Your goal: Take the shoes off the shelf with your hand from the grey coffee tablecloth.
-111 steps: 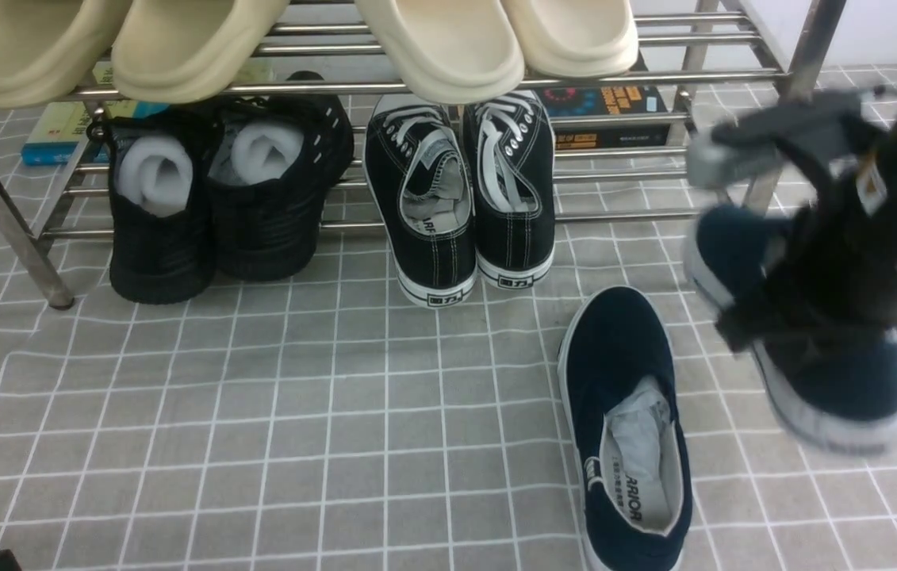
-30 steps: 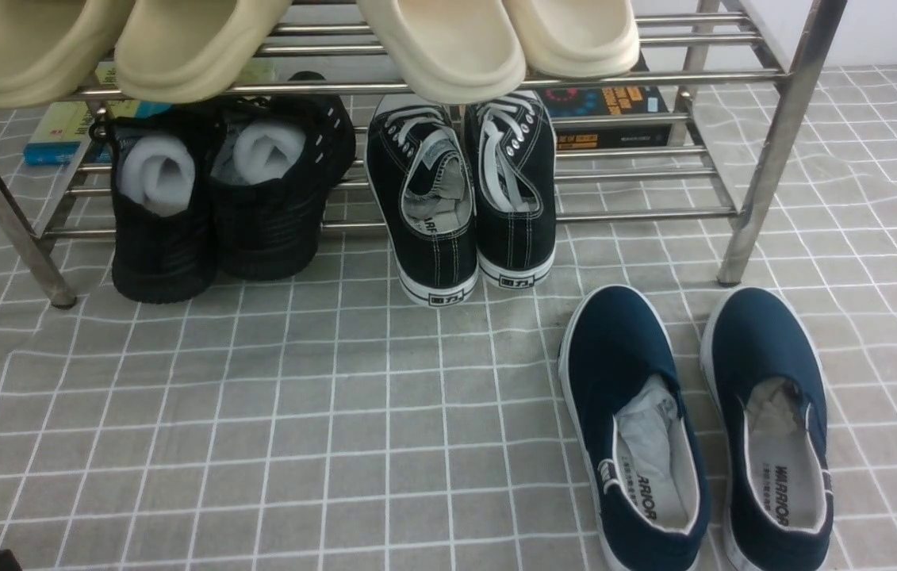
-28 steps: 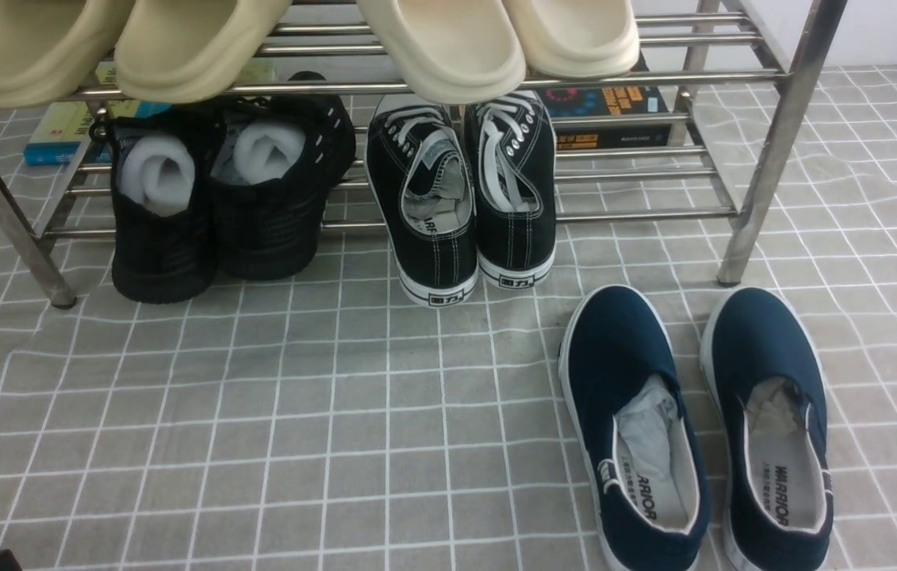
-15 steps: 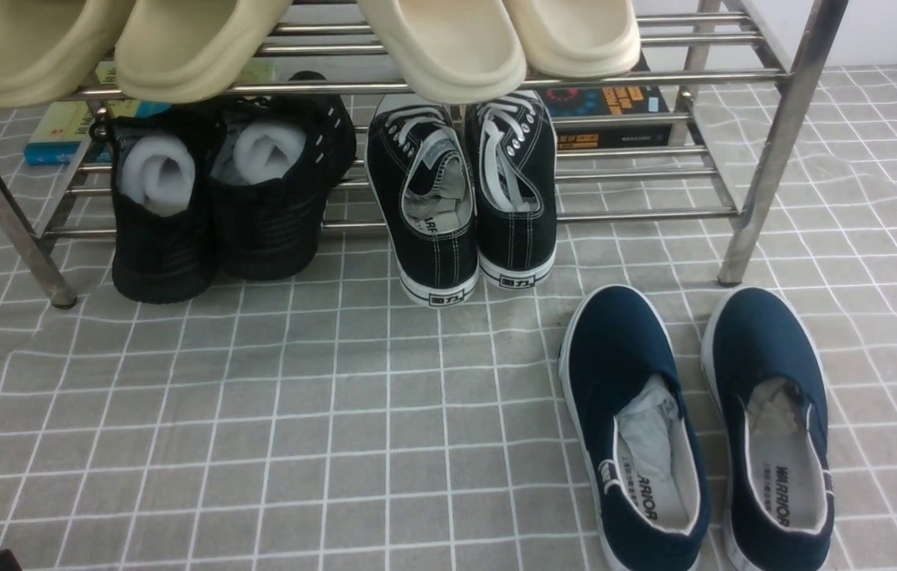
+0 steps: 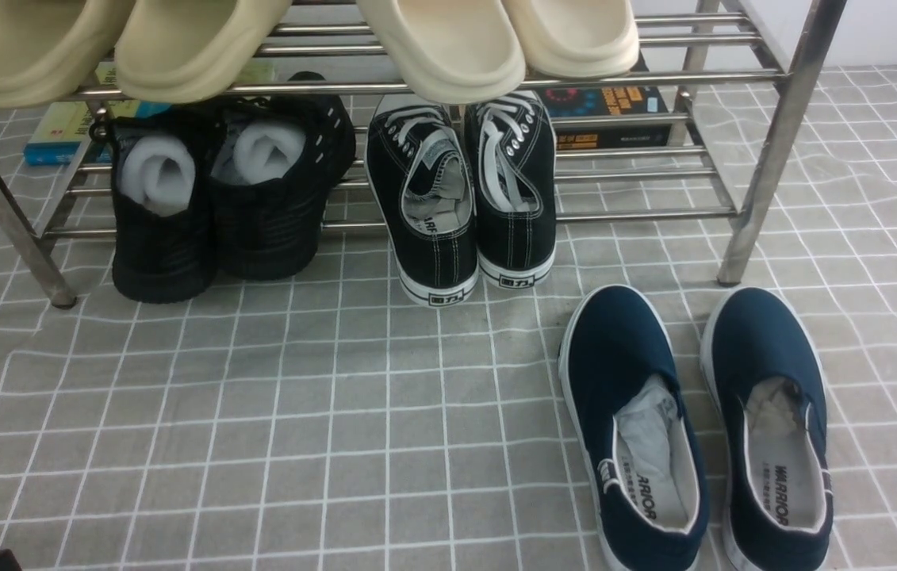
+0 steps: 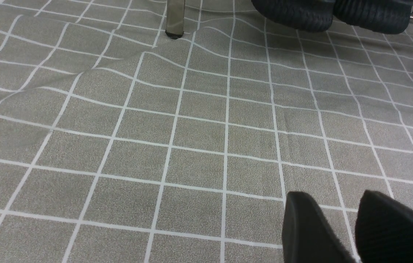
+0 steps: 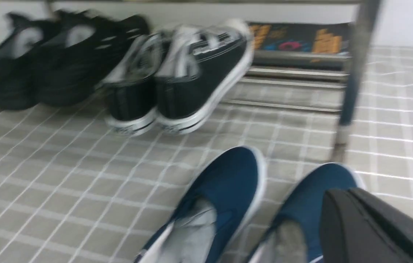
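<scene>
Both shoes (image 5: 616, 333) now lie before our closed, empty right jaws (image 7: 339, 191), the second having been set down. We judge the unloading complete.

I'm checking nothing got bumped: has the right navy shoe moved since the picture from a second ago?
No. The right navy shoe lies just as before against the rack's right leg.

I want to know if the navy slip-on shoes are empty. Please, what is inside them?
The left shoe holds crumpled whitish paper; its covered insole and both toe interiors cannot be seen.
</scene>
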{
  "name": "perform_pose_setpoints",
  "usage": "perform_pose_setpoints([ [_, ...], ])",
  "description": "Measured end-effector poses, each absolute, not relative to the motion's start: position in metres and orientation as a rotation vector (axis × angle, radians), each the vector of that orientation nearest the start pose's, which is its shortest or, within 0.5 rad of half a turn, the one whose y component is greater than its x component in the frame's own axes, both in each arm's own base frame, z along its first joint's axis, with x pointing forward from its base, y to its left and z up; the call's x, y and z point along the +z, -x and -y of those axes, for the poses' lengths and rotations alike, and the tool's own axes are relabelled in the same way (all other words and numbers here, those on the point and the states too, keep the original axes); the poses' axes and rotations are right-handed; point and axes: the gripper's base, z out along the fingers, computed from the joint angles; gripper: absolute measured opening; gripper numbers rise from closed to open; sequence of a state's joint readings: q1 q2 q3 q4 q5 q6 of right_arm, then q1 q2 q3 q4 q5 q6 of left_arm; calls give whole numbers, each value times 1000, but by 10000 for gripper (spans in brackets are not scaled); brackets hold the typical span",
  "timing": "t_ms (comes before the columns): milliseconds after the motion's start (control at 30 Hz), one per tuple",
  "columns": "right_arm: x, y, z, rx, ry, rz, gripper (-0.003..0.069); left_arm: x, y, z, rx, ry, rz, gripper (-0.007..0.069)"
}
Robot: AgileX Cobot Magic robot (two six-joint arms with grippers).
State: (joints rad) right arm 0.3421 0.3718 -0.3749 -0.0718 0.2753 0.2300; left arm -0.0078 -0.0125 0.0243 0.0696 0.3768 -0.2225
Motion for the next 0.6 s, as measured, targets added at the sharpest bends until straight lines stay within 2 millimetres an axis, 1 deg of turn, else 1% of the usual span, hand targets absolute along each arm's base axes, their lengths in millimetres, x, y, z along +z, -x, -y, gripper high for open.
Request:
perform_pose_setpoints([
  [67,291,-82,-23,316,101,-1748,3,172,-52,-2,-90,158,-1866,239],
  [100,292,-82,-18,272,58,-1735,3,172,-52,-2,-90,158,-1866,239],
  [200,293,-80,-12,215,10,-1716,7,172,-52,-2,-90,158,-1866,239],
  [400,296,-74,-6,195,-68,-1675,11,172,-52,-2,-90,158,-1866,239],
  [467,290,-70,-4,202,-113,-1654,13,172,-52,-2,-90,158,-1866,239],
  [533,284,-70,-4,190,-117,-1656,12,172,-52,-2,-90,158,-1866,240],
  [567,270,-68,-2,149,-102,-1669,13,172,-52,-2,-90,158,-1866,240],
  [600,262,-67,-2,118,-80,-1681,13,172,-52,-2,-90,158,-1866,240],
])
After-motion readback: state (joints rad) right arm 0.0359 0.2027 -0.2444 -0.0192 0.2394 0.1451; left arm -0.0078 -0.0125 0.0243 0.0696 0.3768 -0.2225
